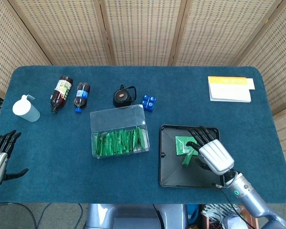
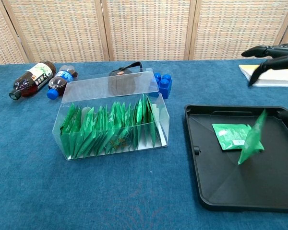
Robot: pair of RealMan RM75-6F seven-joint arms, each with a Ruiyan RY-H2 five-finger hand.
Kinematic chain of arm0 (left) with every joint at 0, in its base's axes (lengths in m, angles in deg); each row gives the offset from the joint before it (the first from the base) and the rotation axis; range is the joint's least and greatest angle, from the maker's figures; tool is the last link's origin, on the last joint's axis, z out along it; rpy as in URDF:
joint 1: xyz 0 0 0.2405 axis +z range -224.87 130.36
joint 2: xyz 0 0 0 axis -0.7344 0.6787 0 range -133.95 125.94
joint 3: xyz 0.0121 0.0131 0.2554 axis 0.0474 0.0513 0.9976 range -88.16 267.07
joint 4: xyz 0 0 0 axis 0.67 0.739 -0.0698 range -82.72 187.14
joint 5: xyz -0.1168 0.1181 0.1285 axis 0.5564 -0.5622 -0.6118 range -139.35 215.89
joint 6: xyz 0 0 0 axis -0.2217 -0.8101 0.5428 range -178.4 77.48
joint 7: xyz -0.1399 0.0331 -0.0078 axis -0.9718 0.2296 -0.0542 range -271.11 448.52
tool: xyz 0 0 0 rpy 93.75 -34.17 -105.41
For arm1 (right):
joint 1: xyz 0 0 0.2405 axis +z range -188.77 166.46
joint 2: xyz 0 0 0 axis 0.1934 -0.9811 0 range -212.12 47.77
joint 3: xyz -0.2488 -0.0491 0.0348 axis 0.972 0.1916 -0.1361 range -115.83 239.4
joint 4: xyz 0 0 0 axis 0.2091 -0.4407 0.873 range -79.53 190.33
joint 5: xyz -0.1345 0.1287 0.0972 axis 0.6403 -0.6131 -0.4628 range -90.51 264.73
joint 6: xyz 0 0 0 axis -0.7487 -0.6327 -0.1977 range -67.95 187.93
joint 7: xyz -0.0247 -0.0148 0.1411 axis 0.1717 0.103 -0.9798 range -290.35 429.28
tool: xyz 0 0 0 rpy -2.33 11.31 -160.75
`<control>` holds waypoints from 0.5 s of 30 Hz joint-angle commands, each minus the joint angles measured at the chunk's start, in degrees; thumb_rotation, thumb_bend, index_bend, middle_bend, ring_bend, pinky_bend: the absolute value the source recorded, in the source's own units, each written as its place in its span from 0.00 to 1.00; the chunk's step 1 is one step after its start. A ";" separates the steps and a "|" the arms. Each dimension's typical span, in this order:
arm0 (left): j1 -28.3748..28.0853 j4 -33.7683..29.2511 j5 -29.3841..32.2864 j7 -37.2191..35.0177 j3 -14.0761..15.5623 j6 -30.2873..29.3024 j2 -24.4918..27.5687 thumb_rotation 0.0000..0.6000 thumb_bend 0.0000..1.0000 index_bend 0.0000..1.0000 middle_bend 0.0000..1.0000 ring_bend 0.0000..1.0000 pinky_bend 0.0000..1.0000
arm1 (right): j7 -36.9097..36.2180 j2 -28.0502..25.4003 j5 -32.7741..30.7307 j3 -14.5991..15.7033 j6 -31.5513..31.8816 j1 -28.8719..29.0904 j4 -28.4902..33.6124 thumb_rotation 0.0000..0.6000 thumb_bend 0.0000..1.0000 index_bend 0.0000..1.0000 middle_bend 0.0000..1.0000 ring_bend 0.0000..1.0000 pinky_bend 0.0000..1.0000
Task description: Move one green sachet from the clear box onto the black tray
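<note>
Right hand: the right hand (image 1: 210,153) hangs over the black tray (image 2: 216,187), fingers spread and apart from one another; in the chest view its dark fingertips (image 2: 259,51) sit high above the tray floor. I judge it to be holding nothing, though the head view hides the underside of the palm.
Left hand: the left hand (image 1: 0,155) rests off the near left edge of the table, fingers apart, holding nothing.
Carried sachet: the green sachet (image 2: 252,138) is in the air, tilted, falling towards the tray floor and leaning over a second sachet (image 2: 229,136) that lies flat there. No finger visibly touches it.
Clear box: the clear box (image 2: 113,125) stays well to the left of the tray, a row of green sachets upright inside.
Step in hand: release onto the tray, nearly done by my reckoning.
How to do it well: lift the hand straight up and away, fingers kept wide, so nothing brushes the tilted sachet; let it fall flat inside the tray rim, not toward the near wall.
Risk: a sideways withdrawal could flick the light packet out over the rim.
Nearby: blue blocks (image 2: 162,85) behind the box, clear of the path.
</note>
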 commanded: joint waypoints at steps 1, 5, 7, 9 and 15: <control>0.01 0.00 0.00 0.00 0.00 -0.01 -0.01 1.00 0.06 0.00 0.00 0.00 0.00 | 0.43 -0.59 0.44 -0.01 0.75 -0.70 0.34 1.00 0.16 0.05 0.00 0.00 0.09; 0.03 -0.02 -0.06 -0.06 -0.01 -0.10 0.03 1.00 0.06 0.00 0.00 0.00 0.00 | 0.09 -1.82 1.48 0.07 3.47 -2.55 1.00 1.00 0.14 0.05 0.00 0.00 0.09; 0.07 -0.05 -0.14 -0.05 0.01 -0.21 0.04 1.00 0.06 0.00 0.00 0.00 0.00 | -0.55 -2.39 2.50 0.07 6.09 -4.05 1.00 1.00 0.11 0.05 0.00 0.00 0.08; 0.12 -0.05 -0.24 0.02 0.05 -0.32 0.03 1.00 0.06 0.00 0.00 0.00 0.00 | -1.32 -2.71 3.15 0.10 9.16 -5.90 0.85 1.00 0.08 0.03 0.00 0.00 0.05; 0.54 -0.08 -1.19 0.49 0.12 -1.63 0.00 1.00 0.06 0.00 0.00 0.00 0.00 | -3.59 -2.48 1.09 1.66 19.75 -15.49 -2.35 1.00 0.00 0.00 0.00 0.00 0.00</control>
